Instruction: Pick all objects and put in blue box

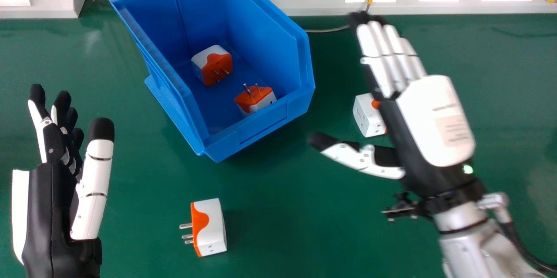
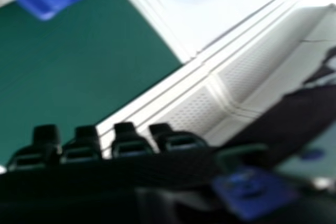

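Orange and white, a blocky plastic plug adapter [image 1: 211, 228] lies on the green table [image 1: 270, 217] at the near left, its metal prongs pointing left. Farther off, an open blue plastic box [image 1: 261, 128] holds two similar adapters [image 1: 219, 67]. Right of the box, a fourth adapter [image 1: 367, 119] sits partly hidden behind the right hand [image 1: 435, 117], whose fingers are straight and together, thumb spread away. The left hand [image 1: 48, 208], at near left, has relaxed fingers, its thumb apart from them.
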`<act>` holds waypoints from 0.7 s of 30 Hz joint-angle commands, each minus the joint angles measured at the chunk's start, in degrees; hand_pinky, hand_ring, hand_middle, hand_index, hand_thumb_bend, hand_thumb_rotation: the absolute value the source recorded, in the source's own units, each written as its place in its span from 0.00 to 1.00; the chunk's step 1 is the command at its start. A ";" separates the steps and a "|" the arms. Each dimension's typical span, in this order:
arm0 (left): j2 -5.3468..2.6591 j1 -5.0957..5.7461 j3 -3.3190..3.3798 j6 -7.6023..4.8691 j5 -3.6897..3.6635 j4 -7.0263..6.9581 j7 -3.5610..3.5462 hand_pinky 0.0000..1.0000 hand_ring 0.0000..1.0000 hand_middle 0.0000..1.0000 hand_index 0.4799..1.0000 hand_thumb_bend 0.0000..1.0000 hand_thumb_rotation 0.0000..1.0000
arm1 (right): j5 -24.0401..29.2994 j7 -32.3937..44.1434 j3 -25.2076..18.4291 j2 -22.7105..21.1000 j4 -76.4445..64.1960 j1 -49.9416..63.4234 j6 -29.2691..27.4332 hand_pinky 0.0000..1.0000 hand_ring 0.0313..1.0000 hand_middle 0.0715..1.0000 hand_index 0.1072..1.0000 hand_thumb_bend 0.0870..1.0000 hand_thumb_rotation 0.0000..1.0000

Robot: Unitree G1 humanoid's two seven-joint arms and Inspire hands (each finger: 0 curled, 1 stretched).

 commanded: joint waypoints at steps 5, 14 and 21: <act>0.36 0.03 0.12 -0.10 -0.31 -1.42 -0.03 1.00 1.00 1.00 1.00 0.62 0.81 | -0.17 -0.80 -2.20 -0.56 6.82 -2.30 -0.02 0.92 1.00 1.00 1.00 0.42 0.90; 0.56 0.17 0.45 -0.32 -0.67 -1.37 -0.33 1.00 1.00 1.00 1.00 0.63 0.81 | -1.62 -1.50 -0.54 0.26 20.47 -10.76 0.95 0.88 0.97 1.00 0.99 0.45 0.85; 0.88 0.15 0.83 -0.18 -0.39 -1.63 -0.41 1.00 1.00 1.00 1.00 0.62 0.80 | -2.73 -1.83 3.32 1.27 34.60 -19.05 1.44 0.84 0.94 0.97 0.96 0.47 0.85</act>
